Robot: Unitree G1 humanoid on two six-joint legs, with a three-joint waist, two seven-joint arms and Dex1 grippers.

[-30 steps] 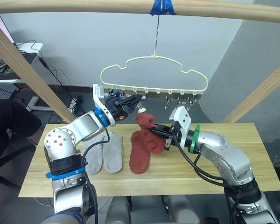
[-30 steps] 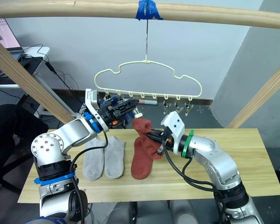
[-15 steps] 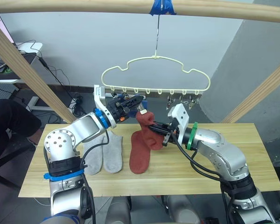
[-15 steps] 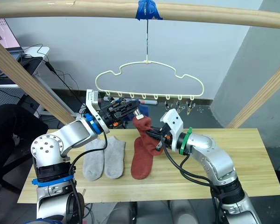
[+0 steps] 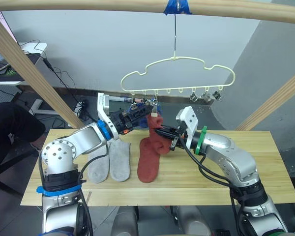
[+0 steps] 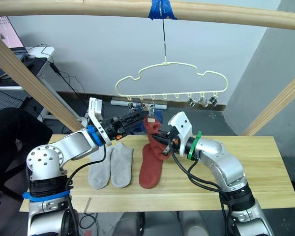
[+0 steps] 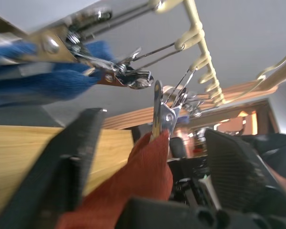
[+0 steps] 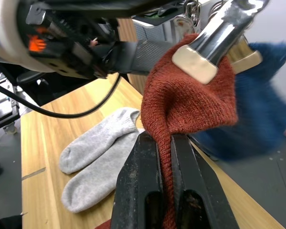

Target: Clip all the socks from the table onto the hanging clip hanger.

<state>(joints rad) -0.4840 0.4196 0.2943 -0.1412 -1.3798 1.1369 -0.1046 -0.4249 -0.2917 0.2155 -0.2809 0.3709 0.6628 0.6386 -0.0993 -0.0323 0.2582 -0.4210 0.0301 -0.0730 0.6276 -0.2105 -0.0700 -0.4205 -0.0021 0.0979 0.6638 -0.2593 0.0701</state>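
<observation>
- The clip hanger [image 5: 177, 74] hangs by its hook from a wire under a round wooden pole [image 5: 88, 5], marked there with blue tape [image 5: 176, 6] — it is tilted, its left end lower than its right.
- A rust red sock [image 5: 155, 125] has its upper edge caught in a silver clip [image 7: 158, 114] near the hanger's left end; the sock droops from there toward the table [image 5: 236, 172].
- The right gripper [image 8: 164, 177] is clenched on a fold of that raised sock, just below the clip, the knit pinched between its two black fingers.
- The left gripper [image 5: 139, 115] reaches in from the other side, its fingers [image 7: 81, 143] spread apart on either side of the clip and the sock's top — nothing is pinched between them.
- A second rust red sock [image 5: 147, 164] lies flat on the table, directly under the raised one.
- Two light grey socks [image 5: 109, 162] lie side by side on the table, just left of the flat red one.
- Blue knit [image 7: 43, 81] hangs from clips on the hanger's left end, beside the clipped red sock; how many blue socks there are I cannot tell.
</observation>
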